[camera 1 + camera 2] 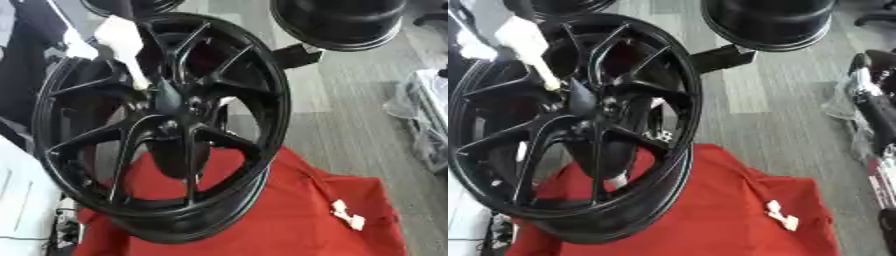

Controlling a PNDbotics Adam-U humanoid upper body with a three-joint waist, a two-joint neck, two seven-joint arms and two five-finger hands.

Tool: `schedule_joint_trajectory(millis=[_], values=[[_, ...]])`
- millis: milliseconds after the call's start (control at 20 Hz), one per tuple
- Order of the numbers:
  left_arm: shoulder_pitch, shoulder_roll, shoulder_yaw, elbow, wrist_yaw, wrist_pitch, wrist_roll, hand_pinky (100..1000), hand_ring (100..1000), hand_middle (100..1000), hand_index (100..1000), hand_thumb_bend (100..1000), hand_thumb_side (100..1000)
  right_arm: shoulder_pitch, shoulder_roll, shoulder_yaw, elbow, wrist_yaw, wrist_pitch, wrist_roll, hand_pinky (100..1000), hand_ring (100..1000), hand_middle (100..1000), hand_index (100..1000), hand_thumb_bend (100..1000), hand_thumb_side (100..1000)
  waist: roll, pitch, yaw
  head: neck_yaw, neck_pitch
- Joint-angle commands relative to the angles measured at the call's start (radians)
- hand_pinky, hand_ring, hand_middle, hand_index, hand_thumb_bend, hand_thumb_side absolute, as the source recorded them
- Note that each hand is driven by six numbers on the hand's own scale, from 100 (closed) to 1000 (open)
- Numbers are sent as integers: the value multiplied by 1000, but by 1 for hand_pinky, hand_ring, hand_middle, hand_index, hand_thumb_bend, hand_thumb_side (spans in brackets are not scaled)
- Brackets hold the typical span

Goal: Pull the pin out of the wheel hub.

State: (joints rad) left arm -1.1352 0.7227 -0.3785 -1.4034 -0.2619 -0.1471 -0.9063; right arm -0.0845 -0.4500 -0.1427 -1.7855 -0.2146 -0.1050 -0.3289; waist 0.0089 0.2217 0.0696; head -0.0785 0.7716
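Reaching down from upper left, white-gloved hand (122, 42) touches wheel hub (171, 100); grip unclear, possibly pinching.

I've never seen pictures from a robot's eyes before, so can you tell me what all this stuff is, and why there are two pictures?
Both pictures come from the two camera eyes in a robot's head, looking down at the same moment, so they look nearly alike. The big black wheel stands tilted on a red cloth. A white, glove-like hand comes in from the upper left, the robot's left side, and its tip reaches the hub in the middle of the wheel. I cannot make out the pin there. A small white thing lies on the cloth. Another black wheel sits behind. The right arm and hand show at the right edge of the right eye's picture.
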Motion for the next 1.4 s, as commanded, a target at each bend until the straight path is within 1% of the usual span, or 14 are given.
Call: schedule_joint_trajectory(millis=[50,250,400,450,500,550,600,700,750,1050,1100,1250,1350,1400], values=[[-19,60,127,-15,44,54,-1,717,666,508,199,100,100,0,-24,-15,-13,3,-4,-3,828,640,573,702,232,371,-1,-21,4,-8,-2],[39,150,231,31,6,112,1,716,665,514,209,100,100,7,-27,-21,-16,5,-6,-8,828,640,574,702,235,370,-1,-21,14,-17,-2],[140,235,302,69,-54,134,53,728,678,543,299,100,100,7,-27,-24,-18,7,-7,-11,828,640,574,702,237,368,-1,-18,16,-20,-2],[179,254,325,86,-51,140,75,750,708,602,431,100,100,8,-27,-26,-18,7,-7,-13,828,640,574,702,239,368,-2,-16,17,-25,-2],[218,271,346,102,-35,144,95,759,723,621,476,100,100,8,-26,-27,-19,8,-7,-14,828,640,574,702,239,368,-3,-14,17,-27,-2],[257,287,362,113,-14,146,113,773,747,658,552,198,100,7,-25,-28,-20,8,-8,-15,828,640,574,702,240,367,-4,-12,18,-28,-2],[296,302,374,118,8,146,128,786,767,690,639,322,156,5,-24,-29,-20,8,-8,-16,828,640,574,702,240,367,-6,-10,17,-27,-2],[367,325,390,124,37,147,147,810,804,737,744,427,295,4,-22,-29,-21,8,-8,-16,828,640,574,702,241,367,-10,-7,17,-26,-2],[394,333,395,128,41,150,154,841,850,788,832,520,485,3,-21,-29,-21,9,-8,-16,828,640,574,702,240,367,-11,-5,17,-25,-2],[497,348,429,153,45,175,216,877,902,884,957,599,791,0,-18,-30,-23,7,-8,-16,828,640,575,702,239,368,-19,-1,16,-14,-2],[507,349,434,155,51,177,222,876,901,883,956,595,816,0,-18,-31,-24,7,-8,-16,828,641,575,702,239,368,-20,-1,15,-14,-2],[523,344,464,155,85,189,281,853,885,861,925,458,845,2,-16,-32,-24,7,-8,-18,828,640,575,702,239,369,-22,0,17,-13,-2],[536,325,501,138,150,206,422,824,865,827,875,274,861,3,-14,-33,-24,8,-8,-19,828,640,575,702,240,369,-23,0,19,-12,-2],[545,306,521,127,205,217,516,816,860,820,869,242,868,3,-13,-34,-24,8,-8,-19,828,640,575,702,241,368,-23,0,20,-12,-2]])
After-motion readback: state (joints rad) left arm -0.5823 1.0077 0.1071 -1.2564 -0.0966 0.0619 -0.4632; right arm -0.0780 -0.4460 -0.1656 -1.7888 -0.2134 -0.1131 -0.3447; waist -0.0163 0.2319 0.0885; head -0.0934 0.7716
